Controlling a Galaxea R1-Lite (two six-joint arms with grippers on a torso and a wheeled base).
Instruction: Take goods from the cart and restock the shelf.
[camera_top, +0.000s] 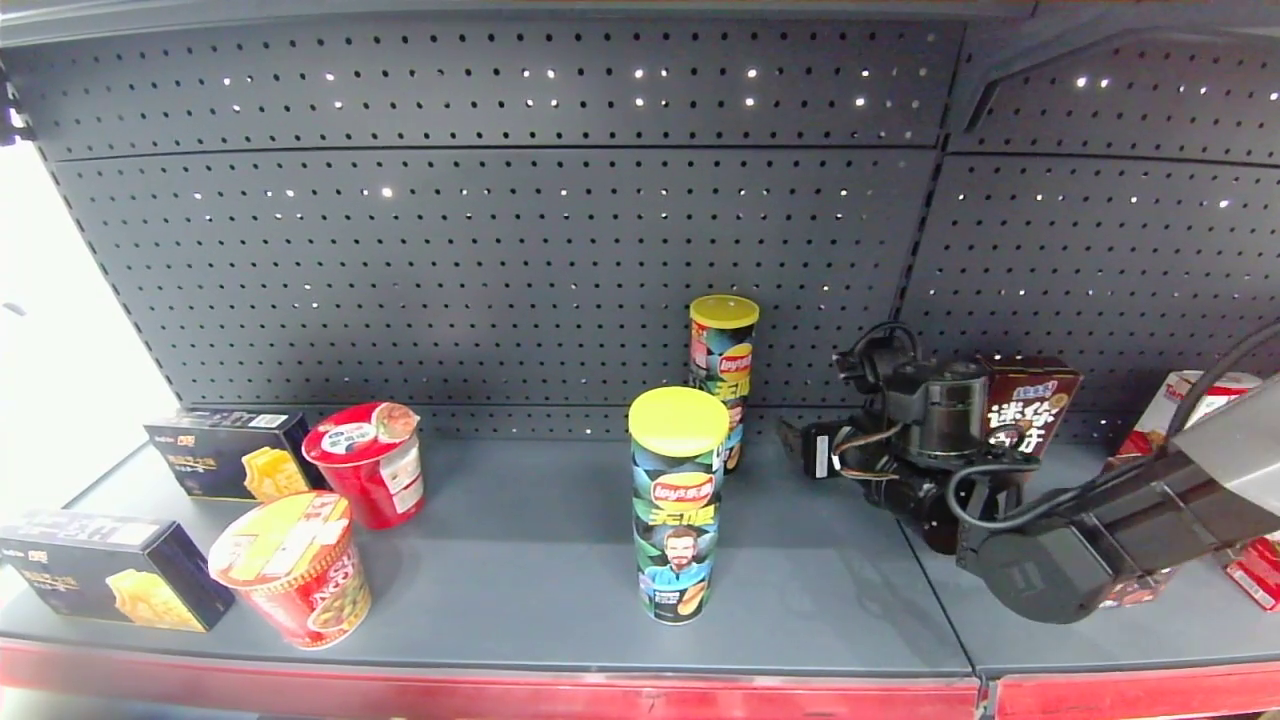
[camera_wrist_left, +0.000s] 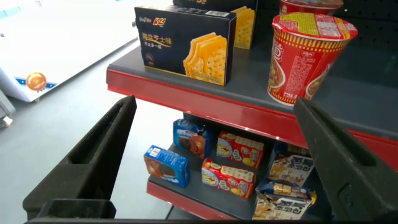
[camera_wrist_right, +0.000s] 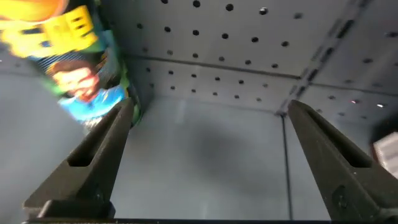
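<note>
Two yellow-lidded cylindrical cans (camera_top: 678, 505) (camera_top: 722, 370) on matte shelf (camera_top: 500, 565); left gripper (camera_wrist_left: 216, 106), right gripper (camera_wrist_right: 209, 107) spread, empty.

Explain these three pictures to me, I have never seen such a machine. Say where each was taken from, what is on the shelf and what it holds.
This is a two-armed robot at a shelf. The wide picture comes from a camera on its head; the other two from cameras on its wrists, where the prongs at the sides are that arm's jaws. On the shelf stand two chip cans, two red noodle cups and two dark cracker boxes. The right arm is over the shelf, in front of a brown box. Both pairs of jaws stand open and hold nothing.
</note>
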